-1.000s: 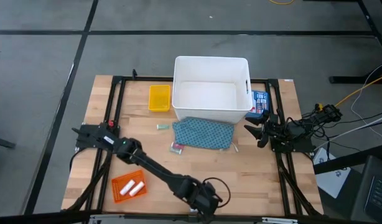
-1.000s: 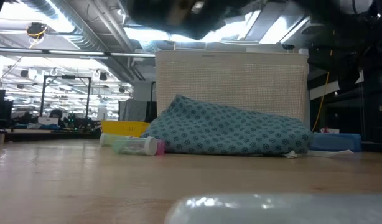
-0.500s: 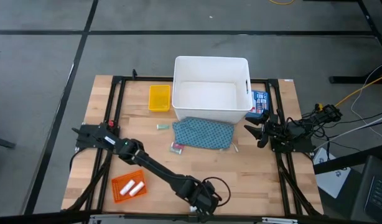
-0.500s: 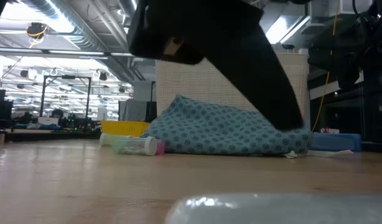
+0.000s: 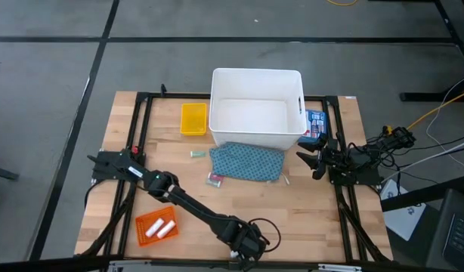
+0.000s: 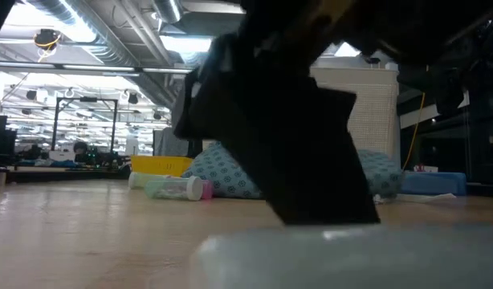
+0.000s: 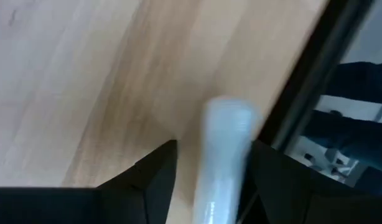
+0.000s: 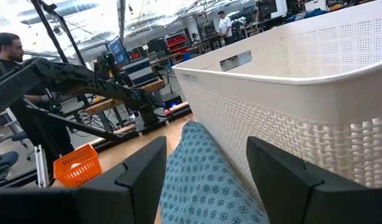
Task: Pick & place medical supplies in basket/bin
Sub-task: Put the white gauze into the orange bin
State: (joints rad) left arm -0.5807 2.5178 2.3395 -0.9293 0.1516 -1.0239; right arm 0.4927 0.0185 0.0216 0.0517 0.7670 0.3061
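Left gripper [image 7: 206, 158]: hanging low over the table's near edge, fingers spread wide, straddling a white roll [image 7: 223, 155] without yet clamping it.
Roll: lying flat on the wood right by the black frame rail [image 7: 309, 74]; in the low view it is filling the foreground as a pale blur [image 6: 343, 257] under the dark gripper.
Key relation: the roll is sitting directly between the two fingers, its long axis running along them, so the closing direction is crossing the roll's short width; this looks like a good line-up for a pinch.
Nearer arm: the left, by far; the right gripper [image 5: 311, 157] is waiting at the table's right side, fingers apart and empty, looking past the pouch [image 8: 206, 180] at the bin [image 8: 315, 93].
Other supplies: two rolls are resting in the orange tray [image 5: 141, 233]; the pouch [image 5: 247, 162] is lying against the bin's [image 5: 256, 74] near wall.
Likely next: closing on the roll, then carrying it to a tray or the bin.
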